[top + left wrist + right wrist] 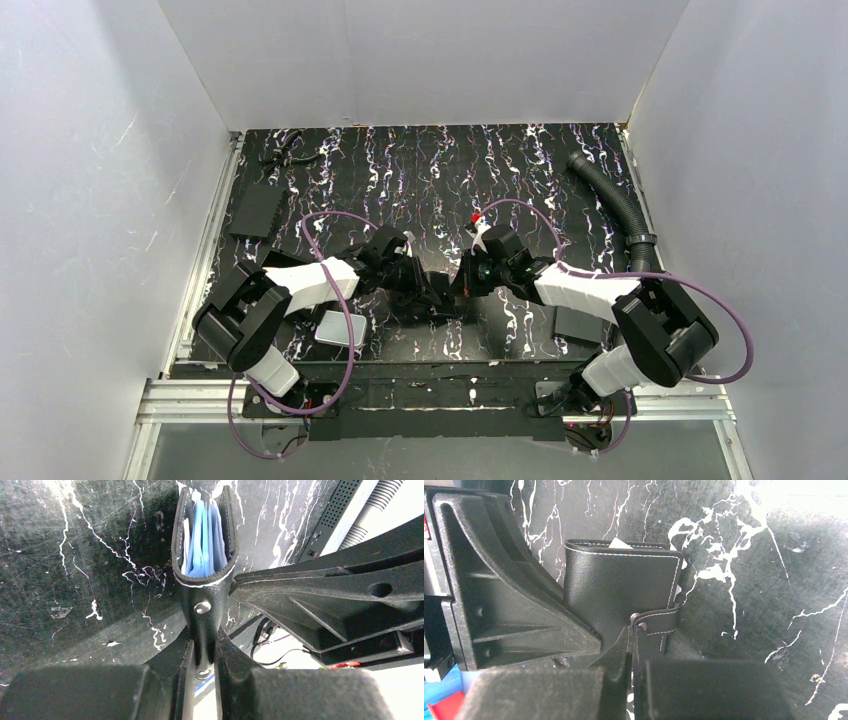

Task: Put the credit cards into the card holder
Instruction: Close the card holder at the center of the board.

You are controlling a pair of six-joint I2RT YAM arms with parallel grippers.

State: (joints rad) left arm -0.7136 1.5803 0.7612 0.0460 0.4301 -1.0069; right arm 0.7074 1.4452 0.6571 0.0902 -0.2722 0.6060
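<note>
Worktop (pixel 420 170) black, white-veined. On it lie a black plate (pixel 258 210), a corrugated hose (pixel 610 197) and a flat grey case.

Overhead, I can just make out the card holder (pixel 202 587) where my left gripper (pixel 432 293) and right gripper (pixel 462 283) meet. A light grey case (pixel 338 328) sits partly under my left arm (pixel 310 280). The holder's far end is just inside the left wrist view's top; my near fingers (pixel 90 695) there are blurred
</note>
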